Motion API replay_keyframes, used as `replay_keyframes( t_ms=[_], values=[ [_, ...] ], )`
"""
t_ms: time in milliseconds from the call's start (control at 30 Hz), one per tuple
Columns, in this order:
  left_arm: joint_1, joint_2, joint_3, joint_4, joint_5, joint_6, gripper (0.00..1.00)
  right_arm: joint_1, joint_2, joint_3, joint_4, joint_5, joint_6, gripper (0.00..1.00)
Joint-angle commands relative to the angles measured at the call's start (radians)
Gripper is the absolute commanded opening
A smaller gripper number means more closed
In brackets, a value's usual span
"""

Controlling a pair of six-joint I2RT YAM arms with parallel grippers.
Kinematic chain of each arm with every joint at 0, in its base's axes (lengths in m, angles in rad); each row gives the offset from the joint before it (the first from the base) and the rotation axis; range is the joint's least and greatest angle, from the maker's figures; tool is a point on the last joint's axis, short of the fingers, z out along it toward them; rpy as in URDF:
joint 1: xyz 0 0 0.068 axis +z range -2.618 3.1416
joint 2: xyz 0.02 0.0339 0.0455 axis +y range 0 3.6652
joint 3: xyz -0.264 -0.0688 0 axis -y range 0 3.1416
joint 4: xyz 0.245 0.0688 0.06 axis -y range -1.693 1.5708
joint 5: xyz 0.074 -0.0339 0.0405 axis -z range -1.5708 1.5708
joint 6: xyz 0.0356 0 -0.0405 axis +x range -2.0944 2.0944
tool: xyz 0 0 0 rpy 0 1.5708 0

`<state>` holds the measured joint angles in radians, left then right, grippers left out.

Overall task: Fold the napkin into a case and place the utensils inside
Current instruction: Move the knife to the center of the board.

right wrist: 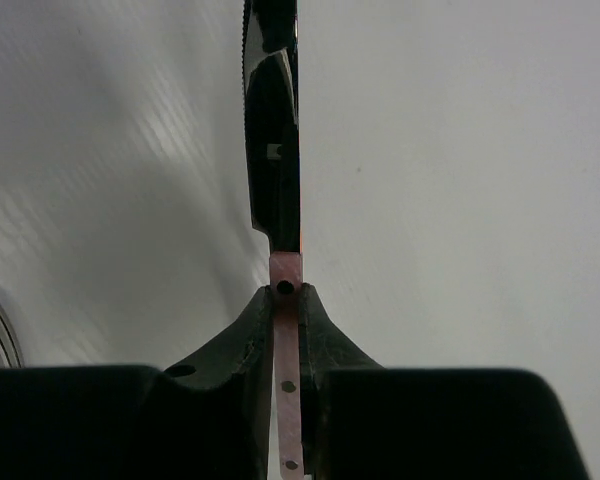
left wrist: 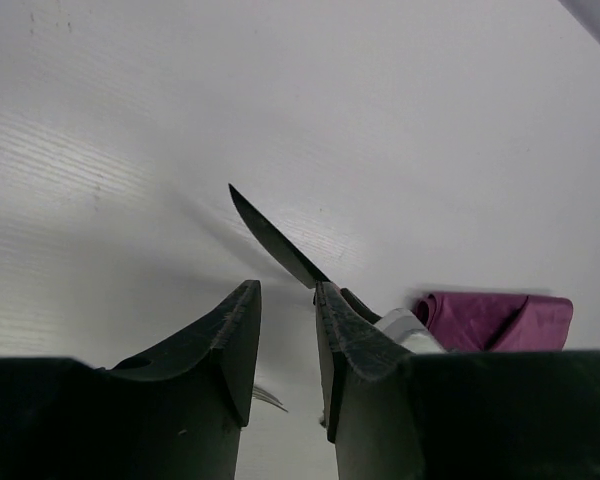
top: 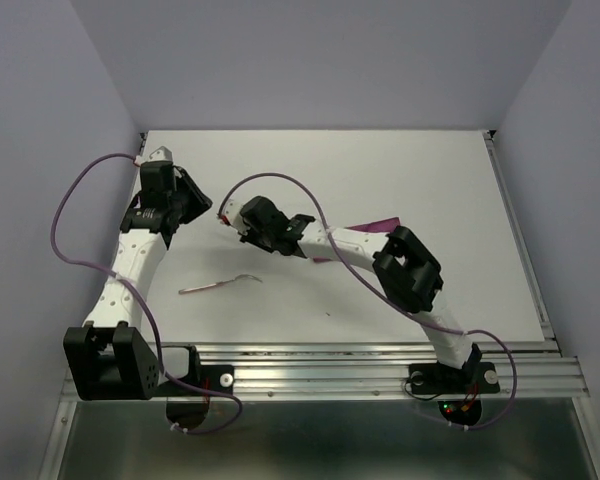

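The knife was clamped by its pink handle in the right gripper, its dark blade pointing away from the wrist, over the table.

The two fingers pressed flat against the handle from either side, just behind the spot where the blade began. In the left wrist view the blade's tip showed just beyond the left gripper, whose jaws stood apart with nothing between them. The fork lay alone on the table, nearer the arm bases, touching neither gripper. The napkin, a folded burgundy bundle, lay farther right, partly hidden under the right arm in the top view.
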<state>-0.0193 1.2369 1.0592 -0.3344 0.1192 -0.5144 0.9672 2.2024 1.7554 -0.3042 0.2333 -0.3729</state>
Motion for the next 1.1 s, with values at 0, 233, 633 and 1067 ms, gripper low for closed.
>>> replay_keyframes(
  t_ms=[0,233,633,1067],
  values=[
    [0.004,-0.011,-0.013,-0.029,-0.016,0.005,0.40,0.028,0.057,0.084,0.068,0.023,-0.064,0.08],
    [0.004,0.024,-0.004,-0.026,-0.027,0.034,0.48,0.039,0.025,0.058,0.109,0.032,-0.003,0.56],
    [-0.099,0.249,0.070,-0.006,0.076,0.166,0.49,-0.114,-0.358,-0.330,0.162,-0.059,0.507,0.49],
    [-0.168,0.412,0.163,-0.023,0.043,0.154,0.49,-0.153,-0.290,-0.367,0.090,-0.351,0.701,0.40]
  ],
)
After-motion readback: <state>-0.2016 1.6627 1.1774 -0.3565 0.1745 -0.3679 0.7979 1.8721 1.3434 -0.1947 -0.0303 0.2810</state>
